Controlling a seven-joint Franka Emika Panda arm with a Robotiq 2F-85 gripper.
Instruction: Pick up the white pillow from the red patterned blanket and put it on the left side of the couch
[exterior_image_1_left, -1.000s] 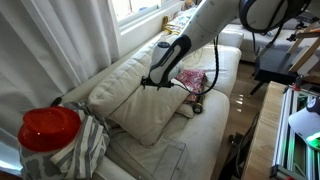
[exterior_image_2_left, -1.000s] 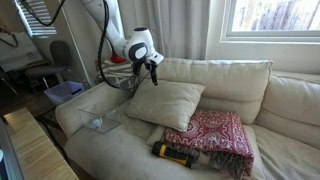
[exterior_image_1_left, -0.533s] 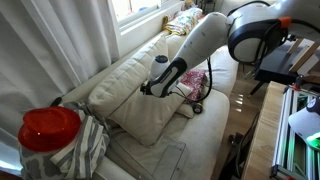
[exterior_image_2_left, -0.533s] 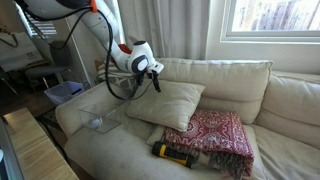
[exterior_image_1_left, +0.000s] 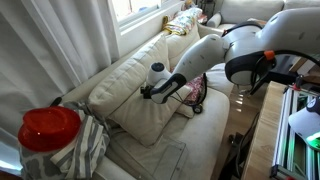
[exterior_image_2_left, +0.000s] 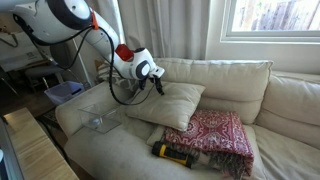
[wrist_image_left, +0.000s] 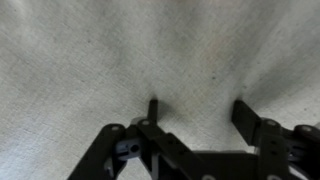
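The white pillow (exterior_image_2_left: 168, 103) lies on the couch (exterior_image_2_left: 290, 110), its near corner resting on the red patterned blanket (exterior_image_2_left: 212, 135). In both exterior views my gripper (exterior_image_2_left: 157, 88) hangs just over the pillow's far corner, open and holding nothing. The pillow (exterior_image_1_left: 150, 115), gripper (exterior_image_1_left: 147, 92), blanket (exterior_image_1_left: 196, 88) and couch (exterior_image_1_left: 222, 62) also show from the opposite side. In the wrist view the open fingers (wrist_image_left: 198, 110) point at cream fabric (wrist_image_left: 100, 50) that fills the frame; I cannot tell if they touch it.
A yellow-and-black tool (exterior_image_2_left: 172, 153) lies in front of the blanket. A clear plastic box (exterior_image_2_left: 100, 122) sits on the seat at the couch's end. A shiny red round object (exterior_image_1_left: 48, 128) rests on a striped cloth (exterior_image_1_left: 88, 150).
The arm has swung down and forward. My gripper has dropped from above the back cushion to just over the pillow, staying open.
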